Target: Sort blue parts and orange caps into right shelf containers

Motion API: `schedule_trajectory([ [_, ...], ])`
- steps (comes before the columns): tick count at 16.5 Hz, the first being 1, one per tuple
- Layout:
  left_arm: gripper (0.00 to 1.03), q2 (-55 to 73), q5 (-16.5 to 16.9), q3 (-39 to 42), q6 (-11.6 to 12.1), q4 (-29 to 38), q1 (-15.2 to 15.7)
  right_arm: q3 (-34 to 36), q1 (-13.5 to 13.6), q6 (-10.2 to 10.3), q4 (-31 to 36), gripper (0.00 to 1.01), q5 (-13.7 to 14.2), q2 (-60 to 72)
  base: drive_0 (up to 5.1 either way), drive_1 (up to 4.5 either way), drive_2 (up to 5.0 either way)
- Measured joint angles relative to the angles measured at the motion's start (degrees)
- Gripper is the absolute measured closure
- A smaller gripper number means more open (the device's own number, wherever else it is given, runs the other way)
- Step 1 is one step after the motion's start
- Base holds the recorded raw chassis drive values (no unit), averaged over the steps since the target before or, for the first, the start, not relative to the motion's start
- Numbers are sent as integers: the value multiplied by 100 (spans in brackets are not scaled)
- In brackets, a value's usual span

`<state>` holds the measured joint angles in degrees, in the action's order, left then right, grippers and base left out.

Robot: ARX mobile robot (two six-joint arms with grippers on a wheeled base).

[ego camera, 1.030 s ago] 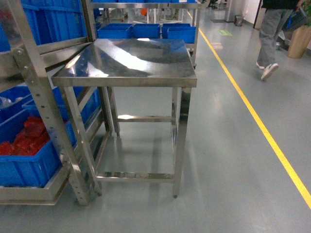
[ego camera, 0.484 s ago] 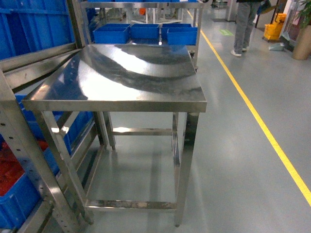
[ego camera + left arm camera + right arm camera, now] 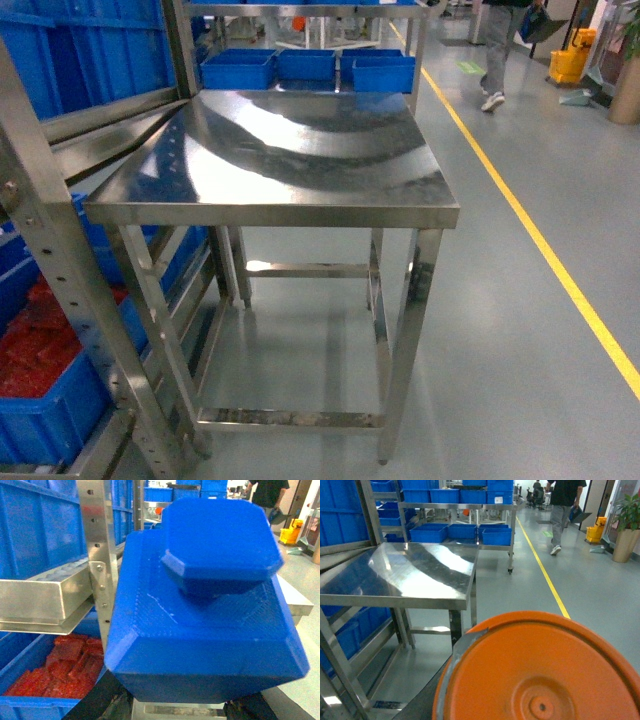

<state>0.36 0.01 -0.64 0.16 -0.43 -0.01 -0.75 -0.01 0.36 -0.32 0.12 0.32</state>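
A big faceted blue part (image 3: pixel 210 605) fills the left wrist view. My left gripper (image 3: pixel 200 707) is shut on its lower end, with dark fingers (image 3: pixel 107 705) showing under its two bottom corners. An orange cap (image 3: pixel 540 675) seen end-on fills the lower right wrist view; my right gripper (image 3: pixel 535 712) is shut on it, its fingers mostly hidden behind it. Deep ribbed blue crates (image 3: pixel 95 45) stand on the steel shelf at the head view's left; I cannot tell if they are the right shelf containers. Neither gripper shows in the head view.
A bare steel table (image 3: pixel 290 160) stands straight ahead, against the shelf's perforated upright (image 3: pixel 60 290). A low blue crate holds tiny red pieces (image 3: pixel 35 350). Shallow blue bins (image 3: pixel 305 68) sit on a rack behind. A yellow floor line (image 3: pixel 540 250) runs right; a person (image 3: pixel 500 50) walks beyond.
The head view has closed in on the steel table and then shifted a little. The person at the back right has walked on. Neither gripper shows in the earlier frames.
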Motion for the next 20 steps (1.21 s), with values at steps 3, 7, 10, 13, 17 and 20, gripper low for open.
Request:
schedule_trajectory([
  [3,63,0,0,0,0,0,0,0,0,0,-9,58,2,0,-486,154,339],
  [7,63,0,-4,0,0,0,0,0,0,0,-4,58,-2,0,-487,152,337],
  [10,63,0,-4,0,0,-2,0,0,0,0,-2,58,-13,0,-490,180,303],
  [13,63,0,-2,0,0,-2,0,0,0,0,0,58,-13,0,-496,240,240],
  [17,63,0,-2,0,0,11,0,0,0,0,-2,58,-13,0,-490,246,246],
  [20,63,0,-4,0,0,9,0,0,0,0,11,58,-13,0,-497,239,239],
])
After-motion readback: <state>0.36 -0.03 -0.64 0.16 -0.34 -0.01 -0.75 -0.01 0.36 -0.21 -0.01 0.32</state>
